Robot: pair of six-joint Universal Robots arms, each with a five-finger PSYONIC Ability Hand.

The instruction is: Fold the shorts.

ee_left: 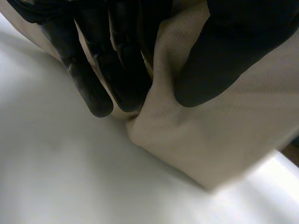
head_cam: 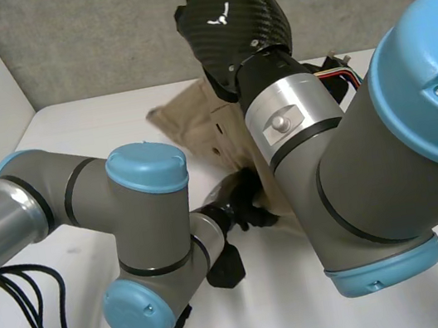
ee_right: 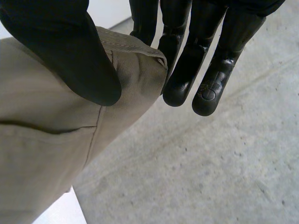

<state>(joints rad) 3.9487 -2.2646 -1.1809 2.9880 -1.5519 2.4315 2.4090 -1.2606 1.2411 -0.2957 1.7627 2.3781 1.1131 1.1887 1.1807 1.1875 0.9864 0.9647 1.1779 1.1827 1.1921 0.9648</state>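
- From the head camera I see a white tabletop (head_cam: 70, 130), with a grey wall (head_cam: 96, 33) rising behind its far edge.
- The right arm (head_cam: 373, 180), grey with light-blue caps, looms close to the camera and reaches up and away toward the wall.
- The left arm (head_cam: 118, 214) comes in low from the left, bends at its elbow and reaches toward the middle of the tabletop.
- The tan shorts (head_cam: 190, 118) lie partly on the far middle of the tabletop, between the two arms. One part rises off the surface toward the wall, and much of the cloth is hidden behind the right arm.
- The right robot hand (head_cam: 233, 23) is raised above the tabletop, in front of the wall. Its wrist camera shows the thumb pressing a stitched corner of the shorts against the fingers, so it is grasping the cloth.
- The left robot hand (head_cam: 242, 202) sits low at the near edge of the shorts. Its wrist camera shows a fold of the cloth pinched between thumb and fingers, with the corner just below resting on the tabletop.
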